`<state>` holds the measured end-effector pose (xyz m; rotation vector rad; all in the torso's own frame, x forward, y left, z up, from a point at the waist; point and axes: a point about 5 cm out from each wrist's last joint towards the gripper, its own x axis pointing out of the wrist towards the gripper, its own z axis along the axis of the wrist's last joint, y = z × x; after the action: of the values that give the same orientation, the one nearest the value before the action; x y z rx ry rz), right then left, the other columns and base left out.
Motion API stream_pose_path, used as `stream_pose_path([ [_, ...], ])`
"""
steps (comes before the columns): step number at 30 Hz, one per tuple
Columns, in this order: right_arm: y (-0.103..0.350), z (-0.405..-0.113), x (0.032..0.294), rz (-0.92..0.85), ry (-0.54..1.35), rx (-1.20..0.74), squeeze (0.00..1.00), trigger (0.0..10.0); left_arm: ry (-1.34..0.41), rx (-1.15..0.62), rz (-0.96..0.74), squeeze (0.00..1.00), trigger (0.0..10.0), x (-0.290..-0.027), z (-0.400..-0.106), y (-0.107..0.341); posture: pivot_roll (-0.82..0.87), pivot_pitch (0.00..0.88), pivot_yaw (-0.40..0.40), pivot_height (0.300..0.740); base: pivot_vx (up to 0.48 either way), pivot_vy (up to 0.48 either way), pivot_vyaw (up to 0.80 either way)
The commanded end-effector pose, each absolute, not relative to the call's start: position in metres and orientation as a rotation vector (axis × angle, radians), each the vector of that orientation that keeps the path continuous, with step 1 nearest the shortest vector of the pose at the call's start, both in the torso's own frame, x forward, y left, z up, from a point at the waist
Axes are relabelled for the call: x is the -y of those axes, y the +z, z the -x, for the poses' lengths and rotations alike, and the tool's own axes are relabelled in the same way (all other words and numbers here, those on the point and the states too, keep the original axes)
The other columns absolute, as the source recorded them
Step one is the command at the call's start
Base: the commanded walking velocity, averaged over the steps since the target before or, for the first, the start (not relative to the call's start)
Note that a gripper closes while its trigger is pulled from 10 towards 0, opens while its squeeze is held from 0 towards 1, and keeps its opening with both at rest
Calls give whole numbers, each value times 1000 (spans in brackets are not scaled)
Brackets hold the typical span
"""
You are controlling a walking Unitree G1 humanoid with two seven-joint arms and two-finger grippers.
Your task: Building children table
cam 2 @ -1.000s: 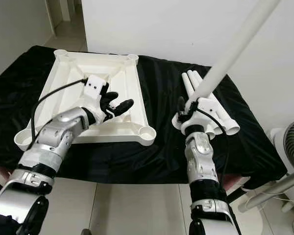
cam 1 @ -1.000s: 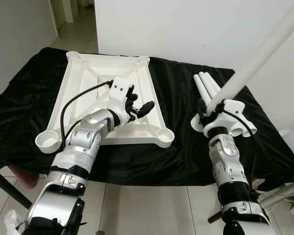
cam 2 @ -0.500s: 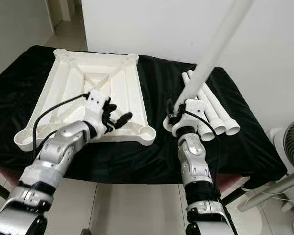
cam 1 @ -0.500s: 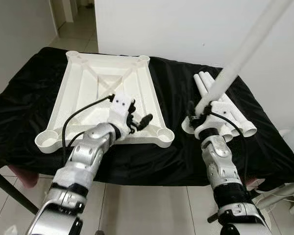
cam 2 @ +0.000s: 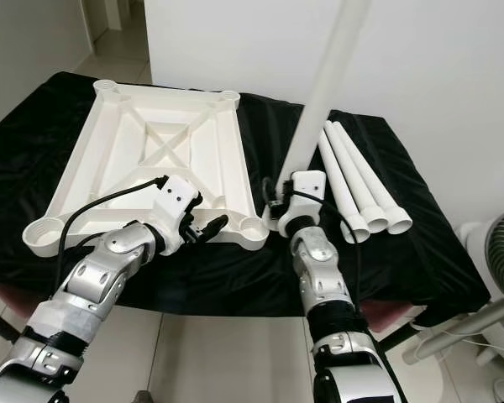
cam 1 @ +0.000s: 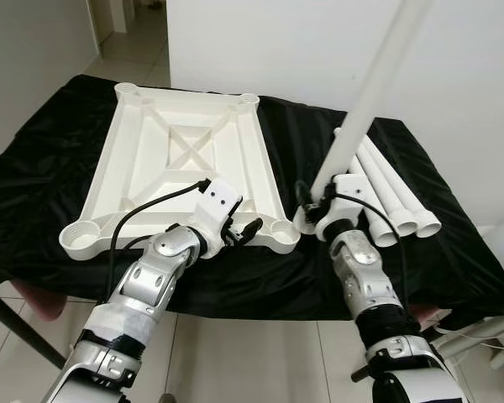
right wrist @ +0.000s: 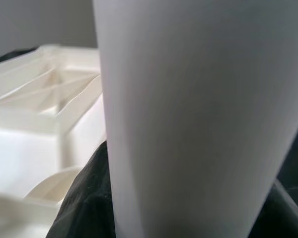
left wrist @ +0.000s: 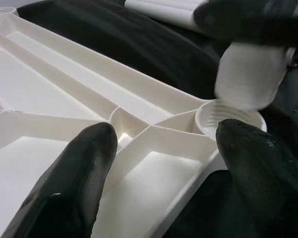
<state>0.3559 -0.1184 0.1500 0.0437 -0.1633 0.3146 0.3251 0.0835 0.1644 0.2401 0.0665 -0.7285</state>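
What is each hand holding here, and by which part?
The right hand grips a white table leg near its lower end. The left hand, fingers open, holds nothing beside the tabletop.

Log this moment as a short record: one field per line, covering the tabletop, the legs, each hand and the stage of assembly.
surface: black cloth
tabletop: white, upside down, ribs up, sockets at corners
loose legs: three white tubes lying on the cloth to the robot's right
left hand: open, at the tabletop's near edge
right hand: shut on fourth leg, held nearly upright
target: near right socket, leg end just above it
stage: leg not yet seated
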Motion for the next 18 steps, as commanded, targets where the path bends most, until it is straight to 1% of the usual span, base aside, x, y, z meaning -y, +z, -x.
stream_pose_path([
  [1,150,-357,115,-35,340,169,0,10000,-767,-83,-247,0,10000,-81,-321,162,165,18,-141,740,0,0,0],
  [7,148,-358,105,-34,390,174,0,10000,-735,-112,-241,0,10000,-85,-319,154,177,15,-151,740,0,0,0],
  [8,155,-358,109,-71,363,214,0,10000,-659,-97,-230,0,10000,-90,-324,154,179,12,-155,740,0,0,0],
  [9,155,-358,109,-71,363,214,0,10000,-659,-97,-230,0,10000,-90,-324,154,179,12,-155,740,0,0,0],
  [11,159,-356,116,-101,326,239,0,10000,-585,-80,-214,0,10000,-96,-329,156,180,12,-157,740,0,0,0],
  [14,159,-351,126,-93,275,263,0,10000,-480,-10,-197,0,10000,-104,-332,164,180,8,-163,740,0,0,0],
  [16,158,-349,128,-94,264,271,0,10000,-453,8,-186,0,10000,-107,-332,167,180,8,-163,740,0,0,0],
  [18,158,-342,135,-96,241,294,0,10000,-376,45,-148,0,10000,-118,-330,170,177,1,-161,740,0,0,0],
])
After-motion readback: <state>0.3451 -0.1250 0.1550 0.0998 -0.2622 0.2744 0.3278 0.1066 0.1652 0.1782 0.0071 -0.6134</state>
